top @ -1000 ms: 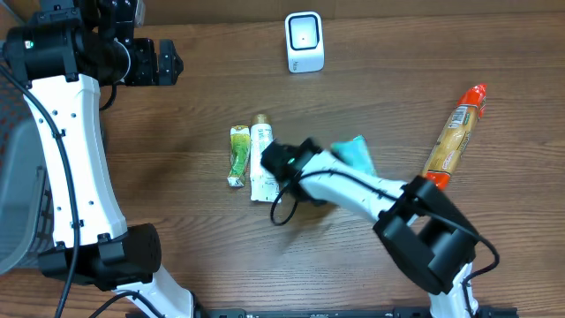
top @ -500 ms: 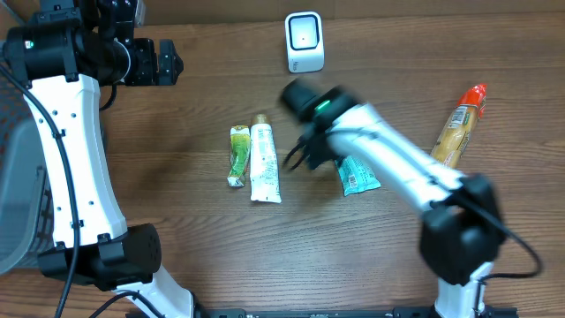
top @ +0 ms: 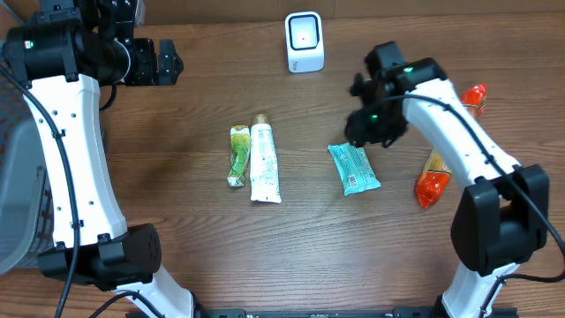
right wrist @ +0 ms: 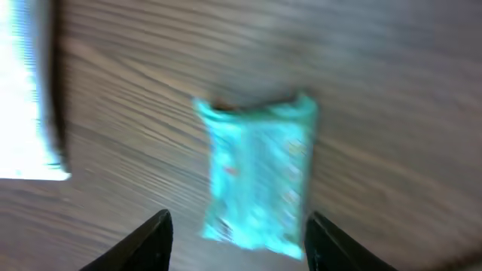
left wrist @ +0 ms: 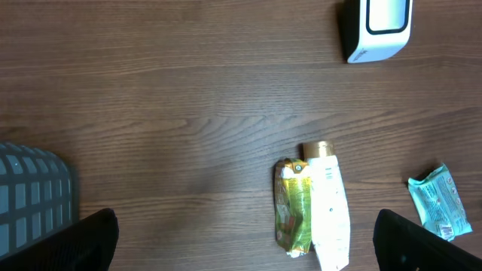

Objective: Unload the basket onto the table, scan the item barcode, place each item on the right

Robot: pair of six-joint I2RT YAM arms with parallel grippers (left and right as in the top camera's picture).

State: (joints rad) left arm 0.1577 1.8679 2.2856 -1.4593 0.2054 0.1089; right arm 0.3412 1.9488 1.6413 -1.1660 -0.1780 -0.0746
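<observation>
A white barcode scanner [top: 305,41] stands at the back of the table, and the left wrist view shows the scanner [left wrist: 376,26] at top right. A teal packet [top: 354,168] lies flat at mid-table. My right gripper [top: 360,134] hovers just behind it, open and holding nothing. In the blurred right wrist view the teal packet [right wrist: 260,177] lies below and between the fingertips [right wrist: 154,237] of the right gripper [right wrist: 237,241]. My left gripper [top: 174,62] is raised at the far left, wide open and empty; the left gripper [left wrist: 248,248] looks down on the green packet and the white tube.
A green packet [top: 238,155] and a white tube [top: 263,162] lie side by side left of centre. An orange pouch with a red cap [top: 430,185] lies at the right, partly under my right arm. A grey basket [left wrist: 34,192] sits at the left edge.
My right arm has swung from beside the white tube up and to the right. The teal packet now lies uncovered on the table. The left arm has not moved.
</observation>
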